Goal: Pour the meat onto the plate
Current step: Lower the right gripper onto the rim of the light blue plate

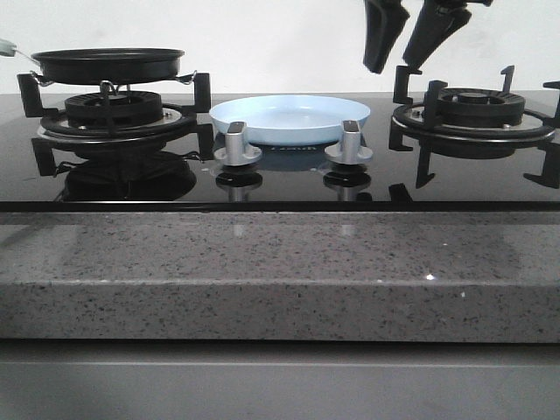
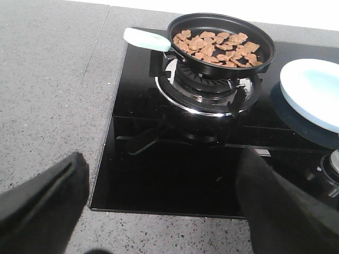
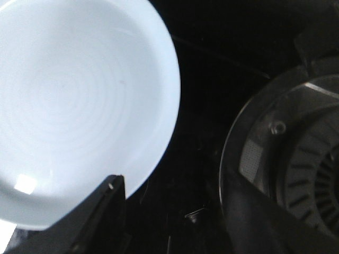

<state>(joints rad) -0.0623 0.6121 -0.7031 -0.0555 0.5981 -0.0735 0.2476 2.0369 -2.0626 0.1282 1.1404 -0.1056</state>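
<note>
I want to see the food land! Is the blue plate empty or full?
Empty. The plate shows only bare pale blue; the meat lies in the frying pan.

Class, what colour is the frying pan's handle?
Pale mint-blue; the handle shows best in the left wrist view.

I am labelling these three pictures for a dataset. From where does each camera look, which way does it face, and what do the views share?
Front view: low before the counter, facing forward at the stove; the right tool hangs open above.
Left wrist view: on the left arm, facing the pan of meat; the open left tool shows.
Right wrist view: on the right arm, facing down between plate and right burner.
All share the plate.
</note>
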